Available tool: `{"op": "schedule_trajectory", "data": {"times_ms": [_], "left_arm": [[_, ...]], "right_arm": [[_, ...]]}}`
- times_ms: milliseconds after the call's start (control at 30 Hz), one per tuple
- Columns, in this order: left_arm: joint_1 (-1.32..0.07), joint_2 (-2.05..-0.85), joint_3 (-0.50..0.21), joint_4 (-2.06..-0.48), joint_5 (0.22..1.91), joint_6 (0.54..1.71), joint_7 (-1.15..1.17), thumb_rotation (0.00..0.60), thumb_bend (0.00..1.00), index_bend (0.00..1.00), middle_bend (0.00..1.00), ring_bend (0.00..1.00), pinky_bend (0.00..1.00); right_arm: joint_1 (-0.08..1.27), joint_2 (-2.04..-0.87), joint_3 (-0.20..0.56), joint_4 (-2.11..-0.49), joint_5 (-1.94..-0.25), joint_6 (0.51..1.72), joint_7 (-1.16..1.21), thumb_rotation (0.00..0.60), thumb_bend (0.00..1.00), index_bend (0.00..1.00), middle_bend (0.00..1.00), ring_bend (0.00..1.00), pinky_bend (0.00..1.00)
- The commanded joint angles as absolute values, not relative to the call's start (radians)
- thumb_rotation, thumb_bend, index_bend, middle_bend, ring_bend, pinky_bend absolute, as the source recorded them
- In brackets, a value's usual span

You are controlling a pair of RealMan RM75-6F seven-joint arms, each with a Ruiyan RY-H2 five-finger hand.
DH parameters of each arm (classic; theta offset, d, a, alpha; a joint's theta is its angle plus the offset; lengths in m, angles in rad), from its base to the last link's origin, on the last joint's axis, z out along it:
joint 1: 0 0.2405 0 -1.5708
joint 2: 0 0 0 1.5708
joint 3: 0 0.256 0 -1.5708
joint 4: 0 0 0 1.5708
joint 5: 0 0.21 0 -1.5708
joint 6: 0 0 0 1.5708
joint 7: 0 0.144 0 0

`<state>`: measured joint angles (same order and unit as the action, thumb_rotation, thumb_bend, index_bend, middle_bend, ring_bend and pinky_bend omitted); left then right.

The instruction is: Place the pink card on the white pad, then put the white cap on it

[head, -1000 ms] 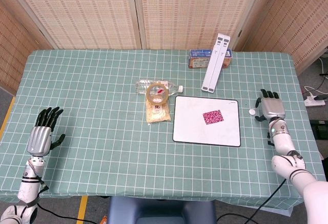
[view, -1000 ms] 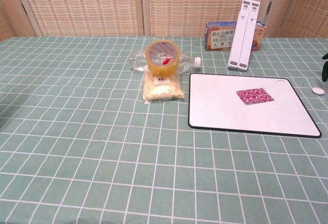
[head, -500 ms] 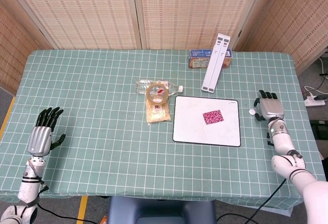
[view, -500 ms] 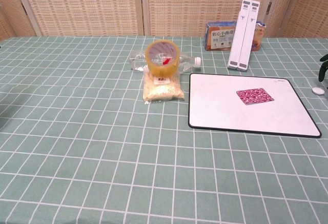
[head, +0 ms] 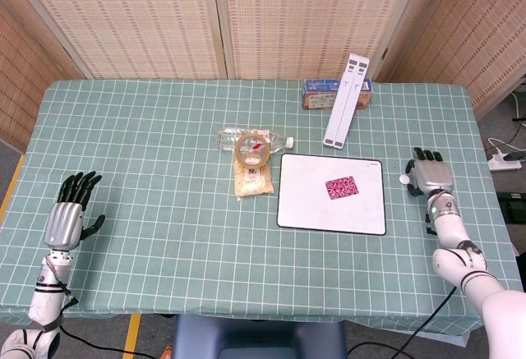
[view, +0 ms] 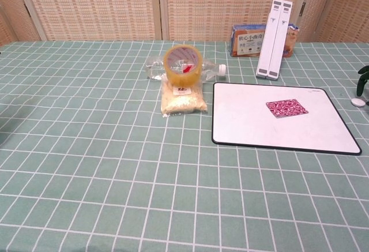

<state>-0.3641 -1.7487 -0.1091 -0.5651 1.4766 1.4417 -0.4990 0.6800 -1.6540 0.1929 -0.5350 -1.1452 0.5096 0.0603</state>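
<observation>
The pink card (head: 341,187) (view: 286,108) lies flat on the white pad (head: 308,207) (view: 253,125), right of its middle. A small white cap (head: 404,180) (view: 358,102) sits on the tablecloth just off the pad's right edge. My right hand (head: 431,175) (view: 364,75) is down at the table top right beside the cap with fingers spread and nothing in them; only its dark fingertips show at the chest view's right border. My left hand (head: 68,211) hovers open at the table's left front, far from the pad.
A tape roll (head: 253,149) sits on a rice packet (head: 254,180) with a plastic bottle (head: 233,138) behind, left of the pad. A long white folded stand (head: 346,101) leans on a blue box (head: 316,94) at the back.
My right hand has crept slightly nearer to me beside the cap. The cap, card and left hand stay put.
</observation>
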Motion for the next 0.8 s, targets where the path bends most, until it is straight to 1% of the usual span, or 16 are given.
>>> {"op": "schedule_trajectory", "data": {"times_ms": [33, 800], "left_arm": [[-0.364, -1.748, -0.109, -0.565, 1.476, 1.441, -0.500, 0.600, 0.23, 0.13, 0.07, 0.00, 0.00], [-0.364, -1.746, -0.110, -0.571, 1.475, 1.439, -0.504, 0.600, 0.23, 0.13, 0.07, 0.00, 0.00]], "right_arm": [[0.681, -1.657, 0.195, -0.531, -1.146, 0.510, 0.061, 0.600, 0.41, 0.38, 0.00, 0.00, 0.00], [0.691, -1.690, 0.202, -0.484, -1.158, 0.476, 0.064, 0.600, 0.41, 0.38, 0.00, 0.00, 0.00]]}}
